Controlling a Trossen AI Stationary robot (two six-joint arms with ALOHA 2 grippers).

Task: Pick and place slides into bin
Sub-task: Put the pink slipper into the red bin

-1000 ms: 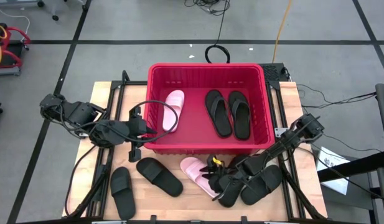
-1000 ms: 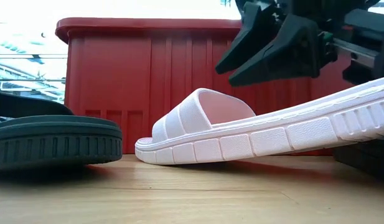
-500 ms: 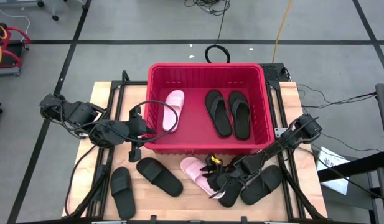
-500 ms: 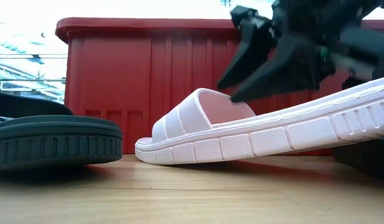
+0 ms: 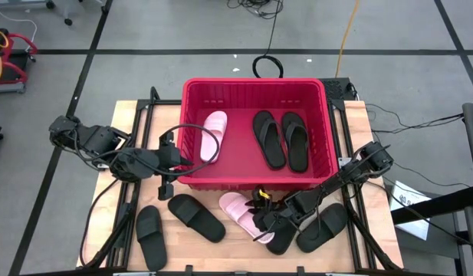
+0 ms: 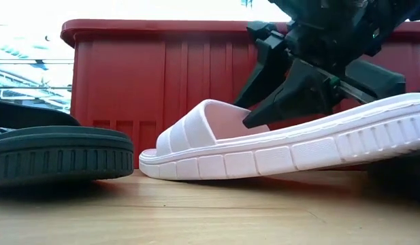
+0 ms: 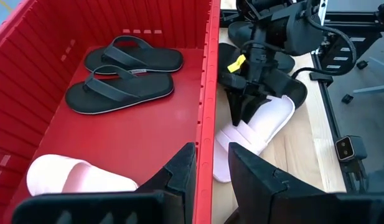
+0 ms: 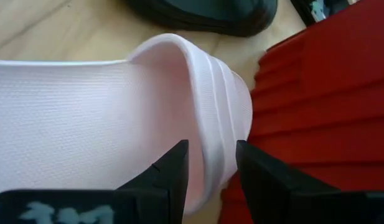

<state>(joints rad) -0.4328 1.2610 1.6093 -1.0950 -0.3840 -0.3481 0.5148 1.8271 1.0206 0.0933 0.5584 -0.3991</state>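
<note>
so the red bin (image 5: pixel 255 88) sits at the back middle of the wooden table (image 5: pixel 129 115), and it already has a pink slide (image 5: pixel 213 134) plus a pair of thin black sandals (image 5: pixel 280 139) inside; the other pink slide (image 5: pixel 238 211) is still out on the wood just in front of the bin's front wall, with its heel end propped on a black slide (image 5: pixel 324 226); two more black slides (image 5: pixel 175 221) lie off to the left on the table.

the right gripper (image 5: pixel 265 218) is down over that loose pink slide, fingers parted with one on each side of the strap (image 8: pixel 216 124); the jaws are set around the strap but not clamped on it, as far as i can tell; the bin wall is right beside it, so it's tight in there.

the left gripper (image 5: pixel 172 156) hangs at the bin's left rim, fingers a bit apart, nothing in them.

the low view shows the slide's heel tilted up off the wood (image 6: pixel 284 146), which you can't get from above; the left wrist view shows the bin's contents and the right arm (image 7: pixel 272 31) across the wall.
</note>
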